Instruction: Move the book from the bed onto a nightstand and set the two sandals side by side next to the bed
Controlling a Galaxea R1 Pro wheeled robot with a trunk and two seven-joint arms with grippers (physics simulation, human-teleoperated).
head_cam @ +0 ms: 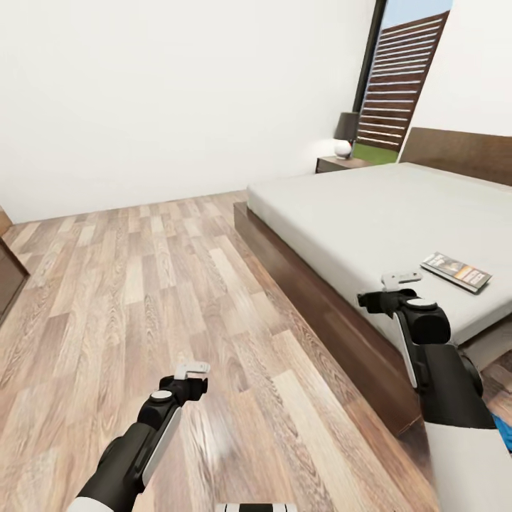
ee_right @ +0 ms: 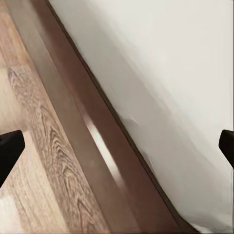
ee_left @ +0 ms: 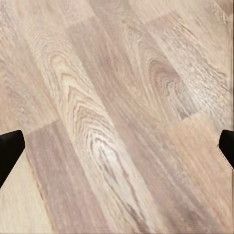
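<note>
The book [head_cam: 456, 272] lies flat on the mattress of the bed [head_cam: 370, 213], near its side edge. From the right gripper [head_cam: 400, 280] the book lies at about 3 o'clock, close by; its long axis runs roughly 10 to 4 o'clock. The right gripper is the nearer of the 2; its jaws stand wide apart and empty. The left gripper [head_cam: 192, 370] hangs over the floor [head_cam: 142, 284], also wide open, holding nothing.
</note>
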